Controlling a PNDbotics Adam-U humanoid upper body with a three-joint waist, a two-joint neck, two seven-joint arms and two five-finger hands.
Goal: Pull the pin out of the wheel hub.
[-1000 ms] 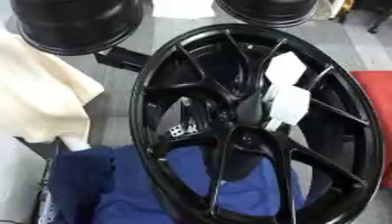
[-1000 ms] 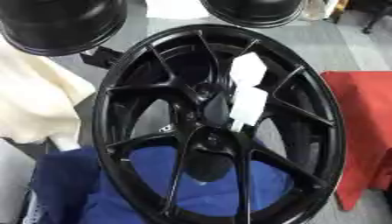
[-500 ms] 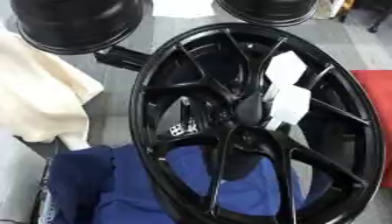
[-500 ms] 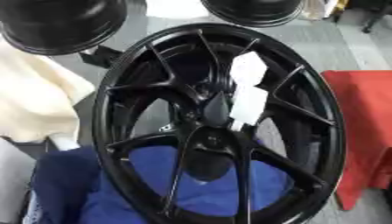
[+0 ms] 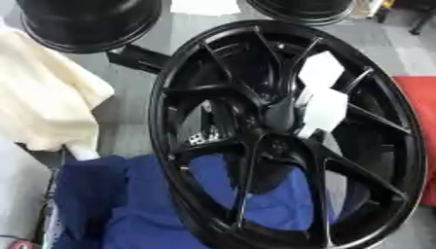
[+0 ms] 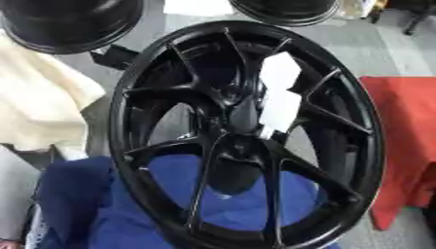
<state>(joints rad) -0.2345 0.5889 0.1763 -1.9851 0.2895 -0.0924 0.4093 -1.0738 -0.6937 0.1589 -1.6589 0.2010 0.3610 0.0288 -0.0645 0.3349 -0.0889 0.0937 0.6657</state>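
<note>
Left eye view, wheel hub [image 5: 281,131], blank white tags [image 5: 322,97]

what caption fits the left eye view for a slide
Large black spoked wheel resting on blue cloth, white faceted pieces near its hub, no robot hands visible.

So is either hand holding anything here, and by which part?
Nothing is visibly held: neither hand shows in either view. The black wheel stands untouched.

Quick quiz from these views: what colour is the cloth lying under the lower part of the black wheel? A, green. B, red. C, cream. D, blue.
D: blue cloth shows between the lower spokes of the wheel and spreads out to its lower left; the cream cloth lies off to the left and the red surface off to the right.
</note>
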